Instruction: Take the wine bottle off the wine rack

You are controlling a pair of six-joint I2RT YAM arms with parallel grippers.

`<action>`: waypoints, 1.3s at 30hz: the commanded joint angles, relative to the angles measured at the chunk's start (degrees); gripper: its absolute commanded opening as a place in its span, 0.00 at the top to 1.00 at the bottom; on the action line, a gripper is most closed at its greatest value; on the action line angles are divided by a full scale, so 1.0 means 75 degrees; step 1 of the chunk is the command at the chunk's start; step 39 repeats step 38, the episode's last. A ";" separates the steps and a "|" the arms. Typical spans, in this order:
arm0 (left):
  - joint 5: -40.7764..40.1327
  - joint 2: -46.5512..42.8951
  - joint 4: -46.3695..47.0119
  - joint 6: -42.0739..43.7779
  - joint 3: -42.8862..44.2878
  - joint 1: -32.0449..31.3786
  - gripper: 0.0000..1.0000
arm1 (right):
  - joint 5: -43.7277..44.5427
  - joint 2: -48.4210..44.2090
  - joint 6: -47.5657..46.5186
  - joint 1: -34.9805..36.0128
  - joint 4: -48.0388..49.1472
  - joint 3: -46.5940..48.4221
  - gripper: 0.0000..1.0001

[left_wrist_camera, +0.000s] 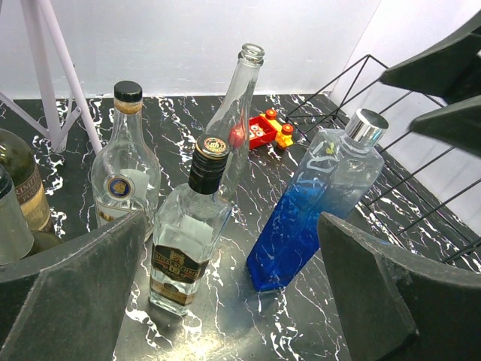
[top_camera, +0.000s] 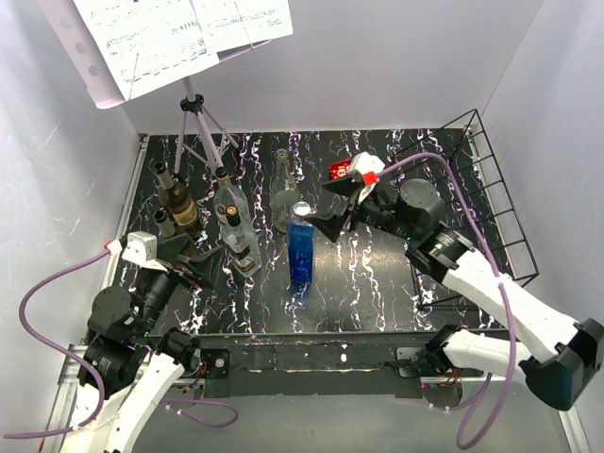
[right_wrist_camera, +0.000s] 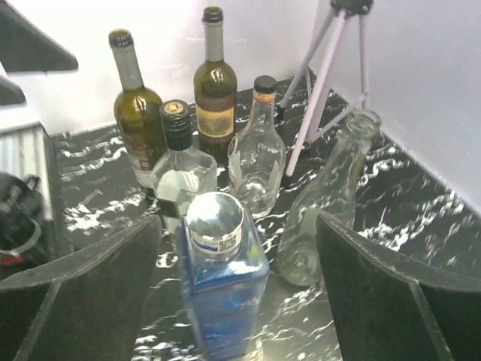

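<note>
- Fingers of the right arm (right_wrist_camera: 83, 301) stand wide apart, just to the right of the blue wine bottle (right_wrist_camera: 223, 289), level with its silver cap and touching neither side
- Blue wine bottle stands upright on the black marbled surface (top_camera: 377, 283), off the wine rack (top_camera: 514, 212) and to its left
- Wine rack, a black wire frame, sits at the right edge of the surface with no bottle in the part that shows
- Fingers of the left arm (left_wrist_camera: 75, 301) are spread wide and hold nothing, near the front left of the surface
- Two dark green wine bottles (right_wrist_camera: 139, 128), a black-capped clear bottle (right_wrist_camera: 180, 169), a rounded clear flask (right_wrist_camera: 257, 154) and an empty glass bottle (right_wrist_camera: 327, 203) stand grouped left of the blue one
- Red toy (left_wrist_camera: 263, 131) lies beyond the bottles, near the rack
- Music stand (top_camera: 193, 123) with sheet music (top_camera: 179, 33) rises at the back left
</note>
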 commanded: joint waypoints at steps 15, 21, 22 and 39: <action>0.1741 0.0600 0.0386 -0.0029 -0.0212 -0.0019 0.02 | 0.4563 -0.2895 0.4620 0.0029 -0.7331 0.0774 0.07; 0.1975 0.0952 0.0468 -0.0053 -0.0212 -0.0019 0.02 | 0.4634 -0.3528 0.4572 0.0029 -0.7391 0.0083 0.07; 0.1976 0.0987 0.0503 -0.0041 -0.0224 -0.0019 0.02 | 0.4610 -0.3598 0.4549 0.0029 -0.7356 0.0012 0.07; 0.1870 0.1069 0.0538 -0.0041 -0.0236 -0.0019 0.02 | 0.4516 -0.3810 0.4373 0.0029 -0.7168 -0.0082 0.07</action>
